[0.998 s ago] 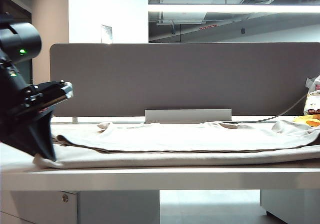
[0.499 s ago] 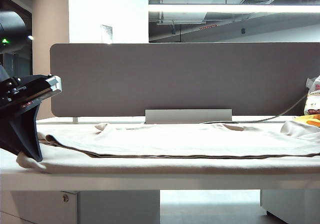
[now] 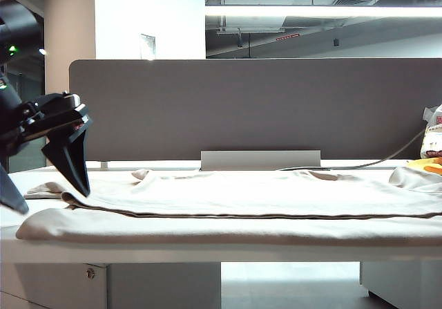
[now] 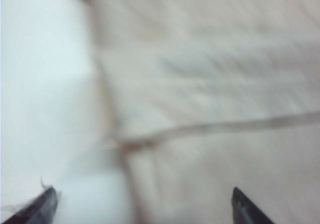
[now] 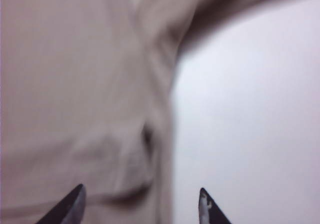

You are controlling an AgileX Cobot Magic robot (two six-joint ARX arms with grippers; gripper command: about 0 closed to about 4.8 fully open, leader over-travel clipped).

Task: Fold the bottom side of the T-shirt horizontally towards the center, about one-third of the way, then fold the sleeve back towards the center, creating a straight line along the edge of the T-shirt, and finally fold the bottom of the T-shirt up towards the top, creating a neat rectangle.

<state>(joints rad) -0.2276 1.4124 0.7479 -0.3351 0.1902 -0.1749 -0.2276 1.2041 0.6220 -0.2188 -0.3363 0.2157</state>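
You see the large plain beige cotton T-shirt lying flat across the white tabletop, filling the middle band of the exterior frame from the left side to the right edge. One layer is folded over, and its dark edge line runs straight along the near part.

At the far left of that frame your left gripper hangs just above the end of the shirt, its two black fingers pointing down and standing wide apart, with nothing between them. In the left wrist view only blurred cloth and table show between the fingertips.

Your right gripper appears in its wrist view only: the tips are apart, empty, over the shirt's edge and bare table.
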